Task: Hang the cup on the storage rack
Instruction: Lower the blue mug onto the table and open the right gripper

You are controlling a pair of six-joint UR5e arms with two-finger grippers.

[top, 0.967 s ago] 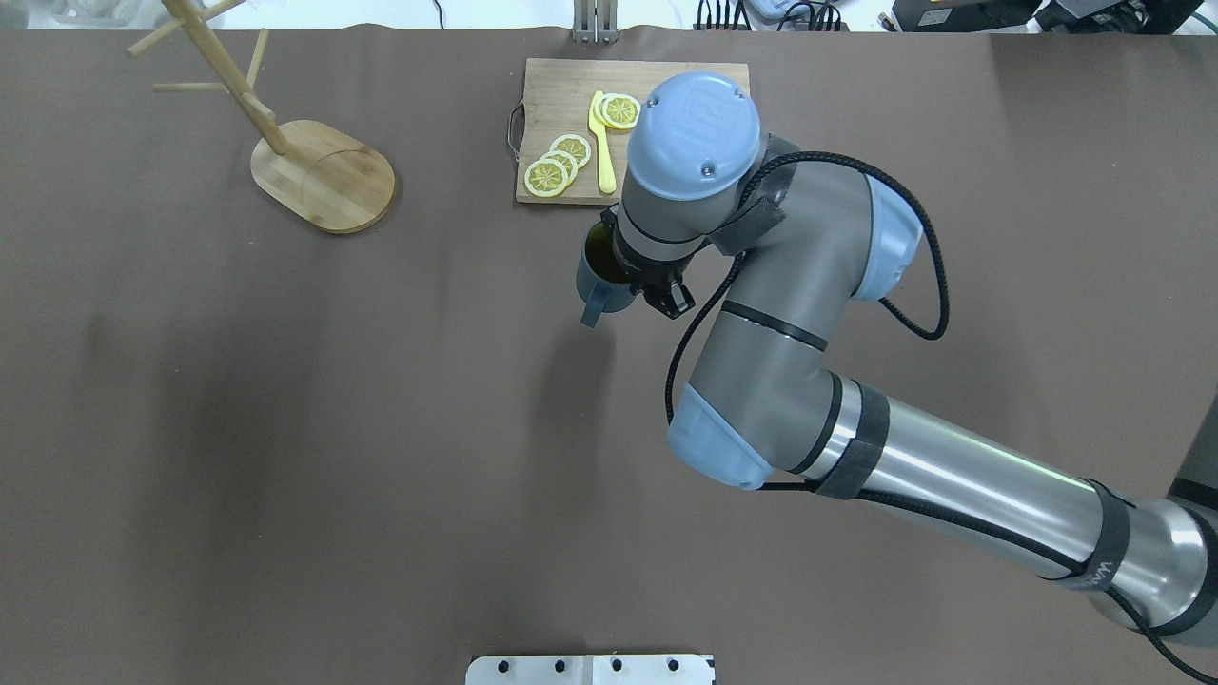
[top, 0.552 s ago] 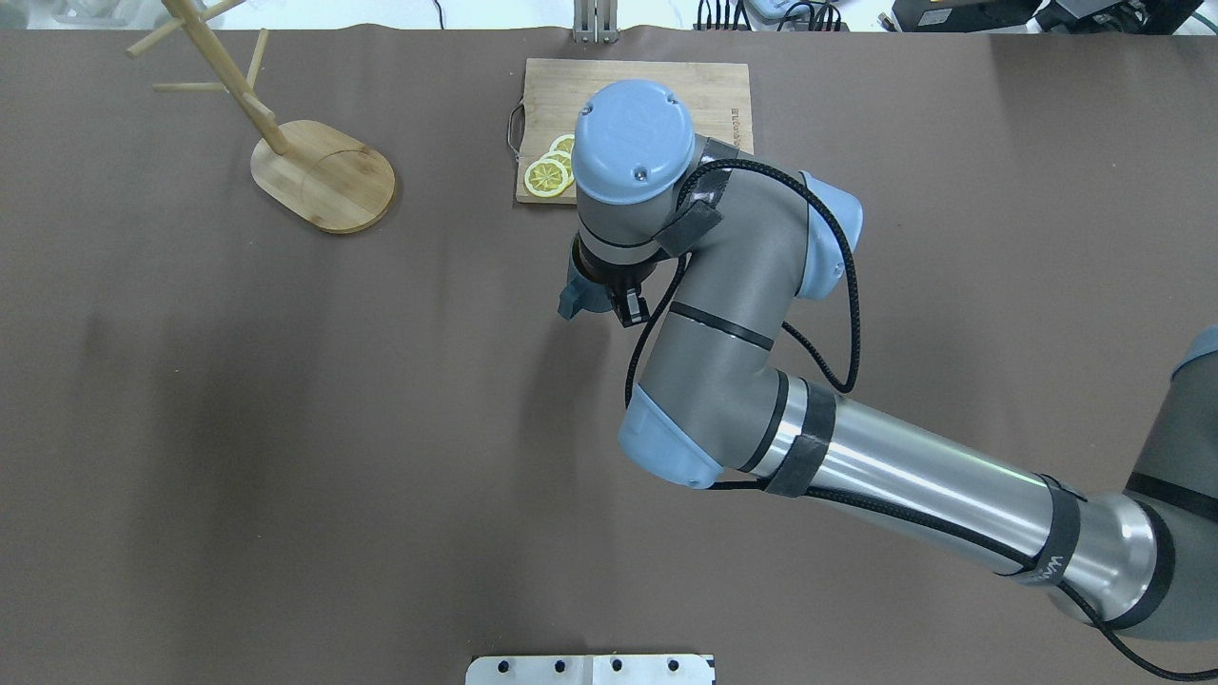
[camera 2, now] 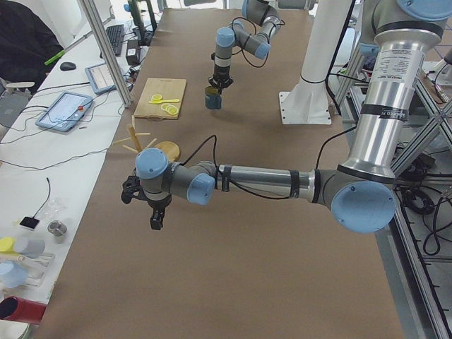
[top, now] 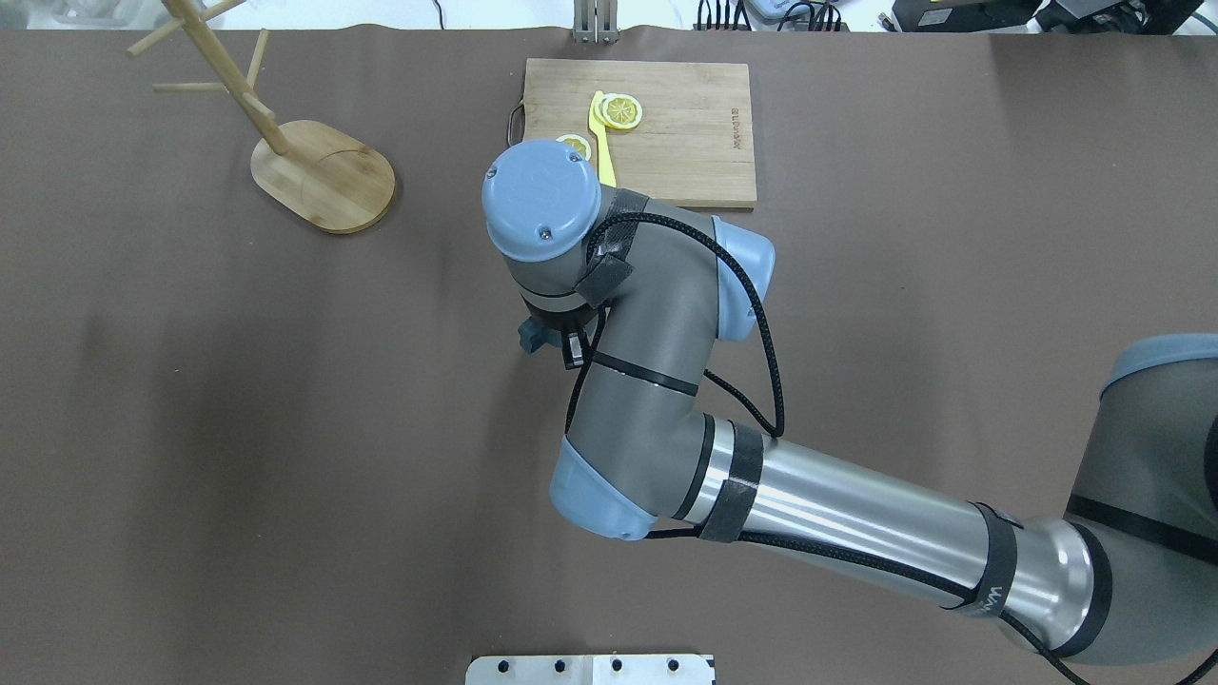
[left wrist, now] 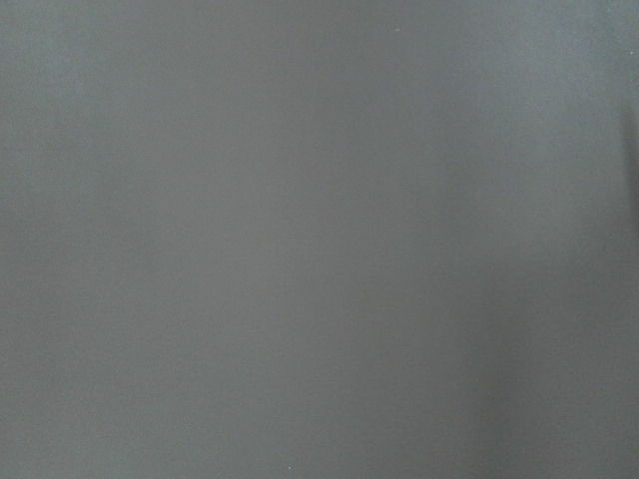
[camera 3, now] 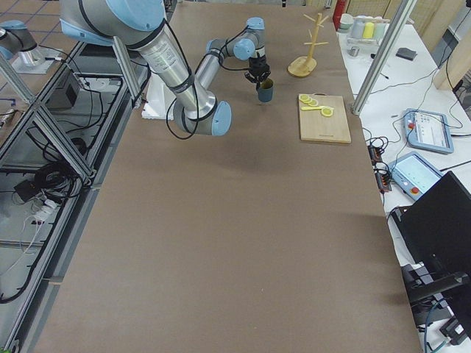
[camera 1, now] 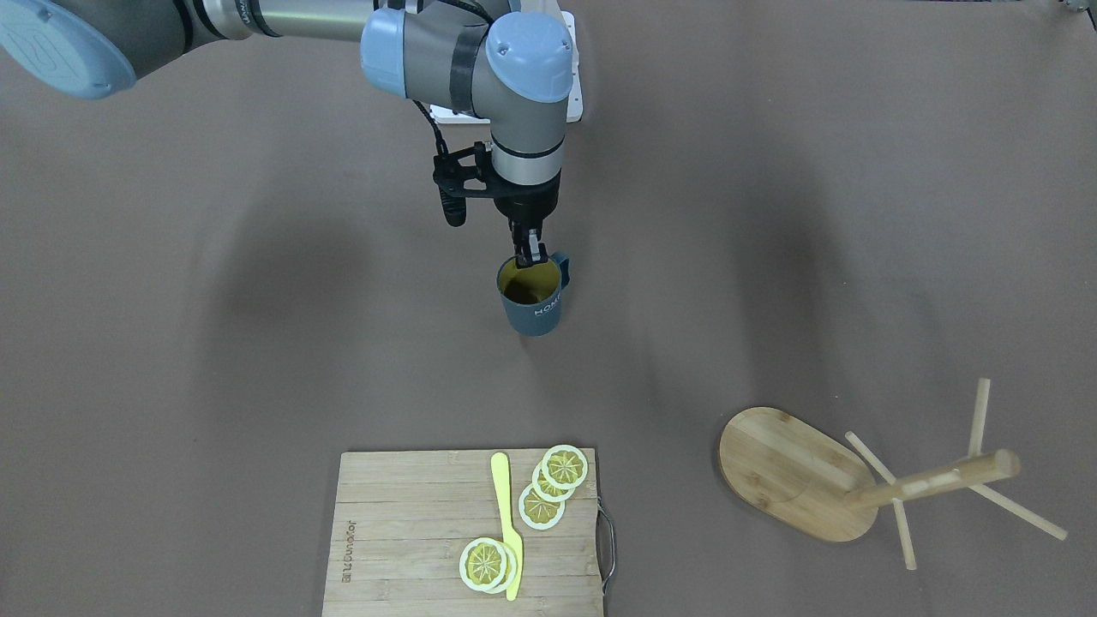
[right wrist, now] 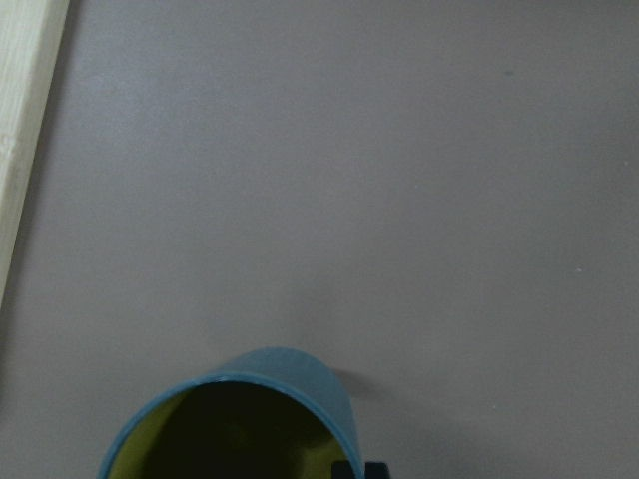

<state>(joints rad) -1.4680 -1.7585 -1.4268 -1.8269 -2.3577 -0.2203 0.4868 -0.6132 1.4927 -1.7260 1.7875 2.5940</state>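
I find a brown tabletop [top: 238,428] carrying everything in view. The right arm [top: 837,514] reaches over it from the robot's right to about the middle, wrist pointing straight down. The left arm [camera 2: 261,176] stretches low over the tabletop toward the robot's left end and shows only in the left side view; its jaws are empty, but I cannot tell whether they are open or closed, since its wrist camera gives nothing but bare brown surface.

A rectangular cutting board [camera 1: 403,514] lies at the edge far from the robot. The storage rack [camera 1: 788,471] stands on its oval base on the same far side, toward the robot's left and apart from the board.

The cup [camera 1: 533,310] is upright under the right wrist, between the board and the robot's base and well apart from the rack, with its handle turned toward the robot's left. The right jaws are closed on the cup's rim next to the handle, one finger [camera 1: 533,250] inside the yellow-olive interior; whether the cup's foot touches the tabletop I cannot tell.

On the board lie lemon slices [camera 1: 566,467] in two small groups, with a yellow knife [camera 1: 506,514] between them.
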